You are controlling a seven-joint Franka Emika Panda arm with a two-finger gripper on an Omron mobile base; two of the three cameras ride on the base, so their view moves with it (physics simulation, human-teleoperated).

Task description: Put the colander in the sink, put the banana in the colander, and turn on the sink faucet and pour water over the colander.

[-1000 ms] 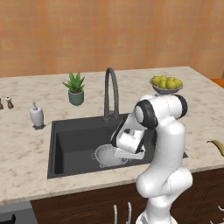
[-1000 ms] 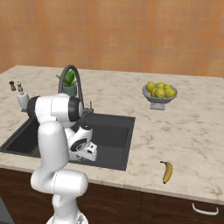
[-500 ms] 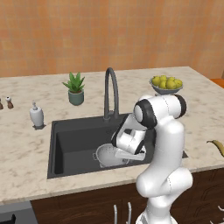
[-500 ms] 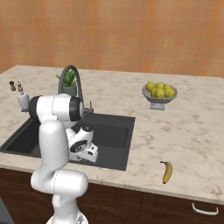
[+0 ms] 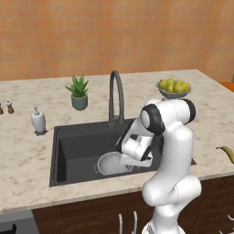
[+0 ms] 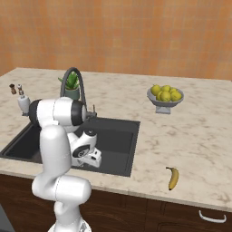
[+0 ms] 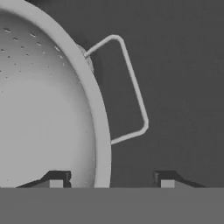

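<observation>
Beige speckled counter [image 5: 27, 160] surrounds the dark sink [image 5: 77, 146] in the left base view; the colander [image 5: 112, 163] sits upright on the basin floor near its front, with the tool [image 5: 132, 160] low at its right rim. Behind stands the gooseneck sink faucet [image 5: 115, 96].

Right base view: the banana [image 6: 172, 178] lies on the counter well right of the sink, the fruit bowl [image 6: 165, 96] farther back.

Hand view: the tool's fingertips [image 7: 54, 180] stand spread, one on each side of the colander's rim, beside its wire handle [image 7: 131, 87].
</observation>
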